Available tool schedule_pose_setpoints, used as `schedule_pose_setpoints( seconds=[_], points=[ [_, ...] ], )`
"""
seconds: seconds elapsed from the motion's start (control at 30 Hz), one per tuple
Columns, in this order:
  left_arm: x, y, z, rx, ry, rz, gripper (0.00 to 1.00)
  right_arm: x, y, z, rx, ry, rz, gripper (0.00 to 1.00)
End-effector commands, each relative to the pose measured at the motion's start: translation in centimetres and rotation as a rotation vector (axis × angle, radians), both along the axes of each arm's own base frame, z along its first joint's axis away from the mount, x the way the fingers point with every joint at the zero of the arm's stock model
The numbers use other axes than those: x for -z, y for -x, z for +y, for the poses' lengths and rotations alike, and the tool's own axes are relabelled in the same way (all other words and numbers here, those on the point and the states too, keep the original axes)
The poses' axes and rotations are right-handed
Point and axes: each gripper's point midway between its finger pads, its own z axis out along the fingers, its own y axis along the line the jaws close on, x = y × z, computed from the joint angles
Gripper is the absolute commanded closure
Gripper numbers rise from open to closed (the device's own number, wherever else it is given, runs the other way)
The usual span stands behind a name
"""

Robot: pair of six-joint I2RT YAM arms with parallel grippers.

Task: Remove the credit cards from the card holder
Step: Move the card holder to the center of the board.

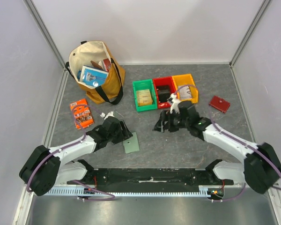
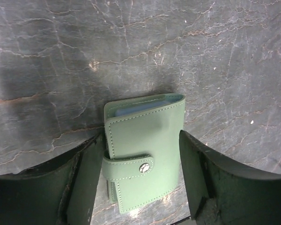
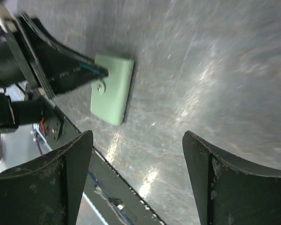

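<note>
The card holder (image 1: 131, 143) is a pale sage-green wallet lying flat on the table, closed, its strap snapped shut with a metal stud. In the left wrist view the card holder (image 2: 143, 154) lies between my left gripper's open fingers (image 2: 84, 178), which straddle it without clamping. My left gripper (image 1: 123, 134) sits low at its left edge. My right gripper (image 1: 161, 124) is open and empty, above the table to the right of the card holder (image 3: 112, 89). No cards show outside it.
Green (image 1: 143, 95), red (image 1: 163, 90) and yellow (image 1: 186, 87) bins stand at the back. A tote bag (image 1: 96, 70) stands at back left, an orange packet (image 1: 81, 113) beside it, and a small red wallet (image 1: 219, 103) at the right.
</note>
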Motion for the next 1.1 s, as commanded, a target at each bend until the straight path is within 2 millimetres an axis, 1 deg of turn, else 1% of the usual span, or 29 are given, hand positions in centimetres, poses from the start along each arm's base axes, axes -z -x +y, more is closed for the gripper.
schedule_pose_setpoints(
  seconds=[0.0, 0.03, 0.07, 0.13, 0.2, 0.23, 0.37, 0.53, 0.63, 0.7, 0.77, 0.9, 0.93, 1.0, 1.03, 1.07],
  points=[
    [0.7, 0.0, -0.6, -0.028, 0.050, 0.021, 0.30, 3.1, 1.8, 3.9, -0.004, -0.035, 0.128, 0.20],
    [0.7, 0.1, -0.7, -0.026, 0.054, 0.024, 0.31, 3.5, 1.9, 4.7, -0.015, -0.043, 0.136, 0.23],
    [0.8, 0.1, -0.8, -0.025, 0.058, 0.027, 0.35, 4.2, 2.2, 5.5, -0.030, -0.038, 0.154, 0.27],
    [0.7, 0.2, -1.0, -0.021, 0.071, 0.029, 0.38, 5.3, 2.8, 6.8, -0.056, -0.029, 0.182, 0.31],
    [0.7, 0.2, -1.2, -0.026, 0.086, 0.027, 0.41, 6.3, 3.3, 7.8, -0.079, -0.012, 0.204, 0.32],
    [0.6, 0.5, -1.6, -0.017, 0.110, 0.039, 0.42, 6.8, 3.6, 8.2, -0.086, -0.003, 0.215, 0.32],
    [0.5, 0.8, -2.4, -0.030, 0.186, 0.053, 0.47, 9.2, 4.4, 8.7, -0.074, 0.040, 0.262, 0.39],
    [0.5, 1.2, -3.0, -0.034, 0.236, 0.070, 0.48, 11.4, 5.6, 9.3, -0.094, 0.068, 0.314, 0.40],
    [0.7, 1.4, -3.2, -0.031, 0.250, 0.079, 0.48, 12.4, 5.6, 9.1, -0.074, 0.089, 0.321, 0.47],
    [0.6, 1.4, -3.3, -0.032, 0.259, 0.079, 0.49, 12.6, 5.3, 8.8, -0.061, 0.101, 0.309, 0.52],
    [0.4, 1.5, -3.5, -0.029, 0.268, 0.078, 0.49, 12.7, 5.2, 8.6, -0.061, 0.108, 0.294, 0.62],
    [0.0, 1.6, -3.5, -0.014, 0.268, 0.061, 0.49, 12.1, 4.7, 8.6, -0.092, 0.120, 0.232, 0.89],
    [-0.1, 1.5, -3.3, -0.004, 0.252, 0.052, 0.48, 11.8, 4.6, 8.5, -0.114, 0.132, 0.212, 0.94],
    [-0.7, 1.1, -3.0, 0.036, 0.201, 0.009, 0.42, 11.4, 4.4, 8.3, -0.177, 0.186, 0.161, 0.98],
    [-1.0, 0.9, -2.7, 0.067, 0.158, -0.024, 0.39, 10.9, 3.9, 8.5, -0.215, 0.208, 0.124, 1.00],
    [-1.8, 0.3, -2.7, 0.099, 0.132, -0.071, 0.35, 10.6, 3.9, 8.4, -0.254, 0.231, 0.104, 1.00]
  ],
)
